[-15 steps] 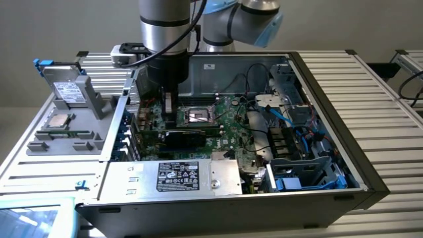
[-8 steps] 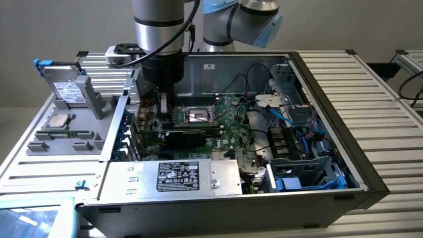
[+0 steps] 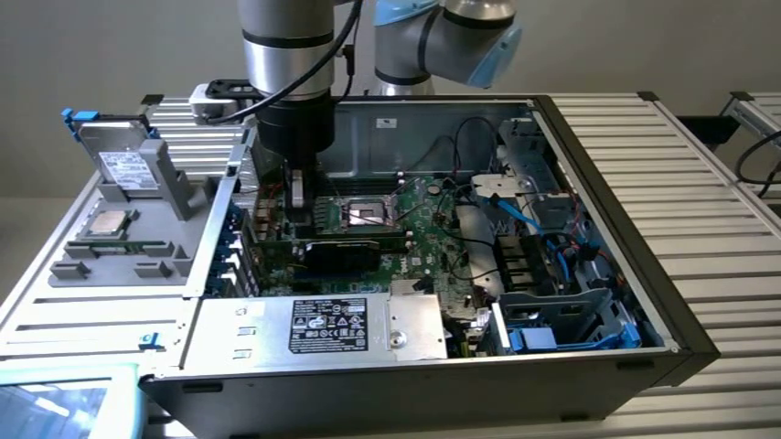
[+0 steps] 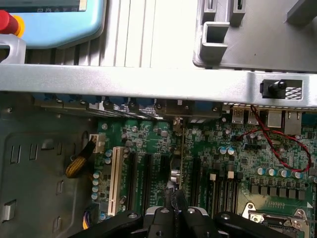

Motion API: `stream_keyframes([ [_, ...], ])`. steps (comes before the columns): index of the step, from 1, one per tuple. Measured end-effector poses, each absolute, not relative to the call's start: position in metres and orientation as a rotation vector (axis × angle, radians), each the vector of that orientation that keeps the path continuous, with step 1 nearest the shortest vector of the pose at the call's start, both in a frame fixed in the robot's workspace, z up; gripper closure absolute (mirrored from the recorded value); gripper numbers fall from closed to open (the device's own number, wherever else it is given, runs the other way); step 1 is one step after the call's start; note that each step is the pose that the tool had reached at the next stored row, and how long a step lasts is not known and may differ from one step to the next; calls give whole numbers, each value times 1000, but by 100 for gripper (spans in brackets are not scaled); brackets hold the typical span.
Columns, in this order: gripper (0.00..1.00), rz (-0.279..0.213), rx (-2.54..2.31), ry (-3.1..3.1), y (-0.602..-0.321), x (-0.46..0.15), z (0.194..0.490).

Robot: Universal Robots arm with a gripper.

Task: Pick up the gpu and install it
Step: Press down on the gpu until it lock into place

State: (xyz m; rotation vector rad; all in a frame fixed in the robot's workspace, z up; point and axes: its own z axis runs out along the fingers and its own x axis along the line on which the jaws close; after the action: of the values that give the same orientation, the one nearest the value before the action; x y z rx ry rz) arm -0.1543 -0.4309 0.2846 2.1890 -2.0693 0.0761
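The gripper (image 4: 176, 210) is down inside the open computer case (image 3: 610, 302), jaws shut beside the top edge of the gpu (image 4: 181, 153). The card sits edge-on next to it, long axis running toward twelve o'clock across the motherboard (image 4: 237, 163), lined up between the black expansion slots (image 4: 141, 178), apparently seating now.
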Motion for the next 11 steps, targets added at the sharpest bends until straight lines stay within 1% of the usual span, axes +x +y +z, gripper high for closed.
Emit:
stream_keyframes([
  [11, 88, 74, 2192, -2072, -427, -157, 281],
])
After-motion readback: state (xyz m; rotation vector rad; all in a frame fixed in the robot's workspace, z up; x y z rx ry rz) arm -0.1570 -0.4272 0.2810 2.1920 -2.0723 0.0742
